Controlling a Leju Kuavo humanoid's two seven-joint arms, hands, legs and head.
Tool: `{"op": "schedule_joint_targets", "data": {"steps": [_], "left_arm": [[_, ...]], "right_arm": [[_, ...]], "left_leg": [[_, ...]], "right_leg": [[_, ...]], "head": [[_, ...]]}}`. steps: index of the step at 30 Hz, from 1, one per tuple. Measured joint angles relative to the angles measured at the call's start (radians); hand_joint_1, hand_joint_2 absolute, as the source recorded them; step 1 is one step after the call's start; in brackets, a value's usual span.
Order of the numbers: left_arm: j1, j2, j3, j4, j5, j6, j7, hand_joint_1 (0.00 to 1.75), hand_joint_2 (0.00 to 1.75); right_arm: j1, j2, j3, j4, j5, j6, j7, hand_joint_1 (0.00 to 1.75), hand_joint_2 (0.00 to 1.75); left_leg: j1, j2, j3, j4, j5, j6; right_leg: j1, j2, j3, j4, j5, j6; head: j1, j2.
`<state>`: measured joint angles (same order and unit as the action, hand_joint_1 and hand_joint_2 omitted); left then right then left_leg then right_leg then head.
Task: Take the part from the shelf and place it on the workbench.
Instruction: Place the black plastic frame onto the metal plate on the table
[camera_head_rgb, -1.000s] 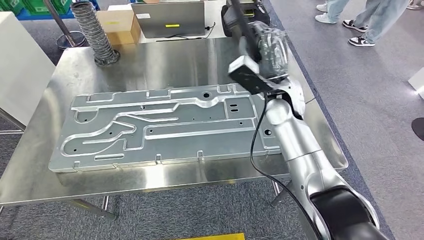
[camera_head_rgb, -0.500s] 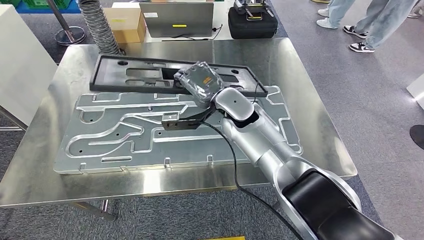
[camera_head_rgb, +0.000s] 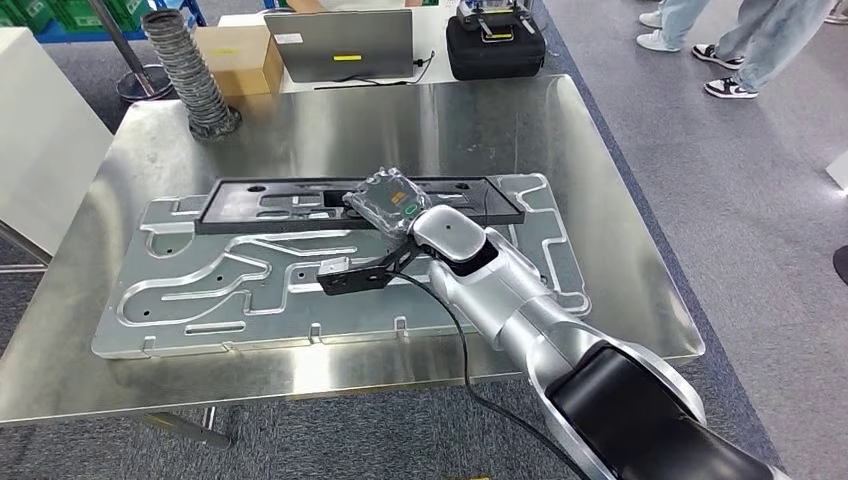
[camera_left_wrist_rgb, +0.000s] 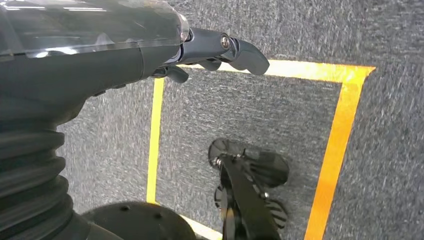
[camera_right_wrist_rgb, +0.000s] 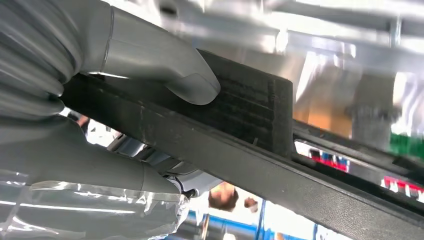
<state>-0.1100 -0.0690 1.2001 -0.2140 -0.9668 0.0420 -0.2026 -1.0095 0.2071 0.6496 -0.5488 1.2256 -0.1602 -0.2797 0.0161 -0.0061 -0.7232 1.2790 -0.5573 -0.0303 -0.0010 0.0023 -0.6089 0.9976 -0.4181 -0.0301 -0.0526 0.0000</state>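
Head view: right hand (camera_head_rgb: 385, 203) grips black part (camera_head_rgb: 300, 205) over workbench (camera_head_rgb: 560, 120).

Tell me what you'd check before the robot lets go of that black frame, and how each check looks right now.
1. Right hand holds the black frame: ok, the thumb presses on its edge.
2. Frame is over the workbench: ok, along the far side of the silver plate.
3. Frame lies flat on the plate: cannot tell, the hand hides the middle.
4. Nothing lies in the frame's way: ok; the hose and the laptop are farther back.
5. Left hand is out of the way: ok, it hangs over the floor.
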Motion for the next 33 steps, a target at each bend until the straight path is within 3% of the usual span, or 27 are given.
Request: {"op": "schedule_joint_targets", "data": {"steps": [1,2,5,7,10,12,14,15,16,17,20,22,24,26,28,30,31,32,33], "left_arm": [[0.001,0.0,0.0,0.0,0.0,0.0,0.0,0.0,1.75],[0.002,0.0,0.0,0.0,-0.001,-0.001,-0.001,0.0,1.75],[0.0,0.002,0.0,0.0,-0.004,-0.003,-0.004,0.0,1.75],[-0.002,0.001,0.0,0.0,-0.006,-0.004,-0.006,0.0,1.75],[0.0,0.0,0.0,0.0,-0.008,-0.006,-0.01,0.0,1.75],[-0.002,0.001,-0.001,0.0,-0.01,-0.01,-0.015,0.0,1.75],[-0.004,0.001,-0.001,0.0,-0.011,-0.013,-0.019,0.0,1.75],[-0.004,0.001,-0.001,0.0,-0.011,-0.014,-0.02,0.0,1.75],[-0.003,0.001,-0.001,0.0,-0.011,-0.014,-0.02,0.0,1.75],[-0.002,0.001,-0.001,0.0,-0.012,-0.015,-0.021,0.0,1.75],[-0.004,-0.001,-0.001,0.001,-0.015,-0.015,-0.024,0.0,1.75],[-0.005,-0.003,-0.001,0.001,-0.017,-0.014,-0.026,0.0,1.75],[-0.005,-0.003,-0.002,0.001,-0.018,-0.013,-0.03,0.0,1.75],[-0.005,-0.001,-0.003,0.001,-0.021,-0.014,-0.035,0.0,1.75],[-0.004,0.0,-0.006,0.001,-0.025,-0.017,-0.038,0.0,1.75],[-0.003,0.0,-0.007,0.001,-0.028,-0.02,-0.038,0.0,1.75],[-0.002,0.001,-0.007,0.001,-0.029,-0.02,-0.038,0.0,1.75],[-0.002,0.002,-0.007,0.001,-0.031,-0.02,-0.038,0.0,1.75],[-0.002,0.003,-0.007,0.001,-0.031,-0.021,-0.038,0.0,1.31]], "right_arm": [[0.006,0.001,0.002,0.014,0.0,0.002,0.003,1.75,1.75],[0.012,0.001,0.004,0.026,0.0,0.002,0.005,1.75,1.75],[0.017,0.001,0.007,0.052,-0.001,0.004,0.011,1.75,1.75],[0.017,0.001,0.007,0.071,-0.002,0.005,0.017,1.75,1.75],[0.024,-0.002,0.008,0.098,-0.002,0.004,0.016,1.75,1.75],[0.028,-0.007,0.009,0.113,0.001,0.001,0.013,1.75,1.75],[0.038,-0.013,0.01,0.131,0.009,-0.003,0.011,1.75,1.75],[0.045,-0.016,0.011,0.139,0.012,-0.004,0.01,1.75,1.75],[0.052,-0.019,0.012,0.144,0.014,-0.006,0.009,1.75,1.75],[0.056,-0.021,0.012,0.149,0.015,-0.007,0.008,1.75,1.75],[0.053,-0.023,0.014,0.157,0.023,-0.006,0.007,1.75,1.75],[0.053,-0.025,0.017,0.162,0.032,-0.006,0.012,1.75,1.75],[0.054,-0.027,0.022,0.167,0.037,-0.01,0.017,1.75,1.75],[0.055,-0.029,0.026,0.172,0.041,-0.014,0.021,0.87,0.87],[0.059,-0.033,0.029,0.178,0.046,-0.017,0.024,0.0,0.0],[0.068,-0.038,0.031,0.186,0.048,-0.019,0.027,0.0,0.0],[0.072,-0.04,0.032,0.189,0.048,-0.019,0.028,0.0,0.0],[0.074,-0.042,0.032,0.191,0.047,-0.02,0.028,0.0,0.0],[0.074,-0.043,0.032,0.192,0.046,-0.021,0.028,0.0,0.0]], "left_leg": [[0.001,0.0,-0.008,0.01,0.007,-0.002],[0.003,0.0,0.003,-0.019,0.032,-0.003],[0.006,0.0,0.091,-0.204,0.118,-0.003],[0.004,-0.002,0.113,-0.248,0.12,0.007],[0.003,-0.002,0.113,-0.251,0.122,0.027],[0.005,-0.001,0.114,-0.254,0.125,0.037],[0.004,-0.001,0.115,-0.254,0.124,0.043],[0.003,-0.001,0.115,-0.254,0.123,0.044],[0.002,-0.001,0.116,-0.254,0.122,0.045],[0.001,-0.001,0.118,-0.254,0.122,0.045],[-0.005,-0.002,0.124,-0.254,0.118,0.044],[-0.007,-0.002,0.125,-0.255,0.116,0.038],[-0.007,-0.002,0.128,-0.259,0.116,0.027],[-0.007,-0.001,0.126,-0.245,0.103,0.017],[-0.005,0.0,0.088,-0.157,0.05,0.01],[-0.001,0.0,0.027,-0.026,-0.007,0.002],[0.001,0.001,0.01,0.01,-0.014,-0.001],[0.003,0.001,0.011,0.009,-0.002,-0.003],[0.005,0.001,0.033,-0.034,0.029,-0.006]], "right_leg": [[0.0,0.0,0.0,0.001,-0.001,0.001],[-0.001,0.001,0.0,0.004,-0.003,0.002],[-0.002,0.004,-0.002,0.021,-0.015,0.014],[0.001,0.006,-0.007,0.027,-0.018,0.023],[0.001,0.005,-0.011,0.034,-0.025,0.037],[-0.002,0.004,-0.039,0.098,-0.065,0.048],[-0.004,0.002,-0.105,0.237,-0.127,0.055],[-0.004,0.002,-0.136,0.297,-0.146,0.055],[-0.004,0.002,-0.152,0.325,-0.146,0.054],[-0.003,0.002,-0.148,0.311,-0.127,0.051],[0.005,0.002,-0.053,0.109,-0.028,0.028],[0.011,0.001,-0.017,0.032,-0.008,0.019],[0.011,0.001,-0.013,0.022,-0.007,0.015],[0.005,-0.001,-0.002,0.006,-0.001,0.008],[0.0,-0.004,0.006,-0.006,0.004,0.004],[0.0,-0.005,0.006,-0.006,0.004,0.002],[-0.001,-0.004,0.005,-0.005,0.004,0.002],[-0.002,-0.003,0.005,-0.003,0.004,0.003],[-0.003,-0.001,0.006,-0.001,0.002,0.005]], "head": [[0.0,0.0],[0.0,0.0],[0.0,0.0],[0.0,0.0],[0.0,0.0],[0.0,0.0],[0.0,0.0],[0.0,0.0],[0.0,0.0],[0.0,0.0],[0.0,0.0],[0.0,0.0],[0.0,0.0],[0.0,0.0],[0.0,0.0],[0.0,0.0],[0.0,0.0],[0.0,0.0],[0.0,0.0]]}}
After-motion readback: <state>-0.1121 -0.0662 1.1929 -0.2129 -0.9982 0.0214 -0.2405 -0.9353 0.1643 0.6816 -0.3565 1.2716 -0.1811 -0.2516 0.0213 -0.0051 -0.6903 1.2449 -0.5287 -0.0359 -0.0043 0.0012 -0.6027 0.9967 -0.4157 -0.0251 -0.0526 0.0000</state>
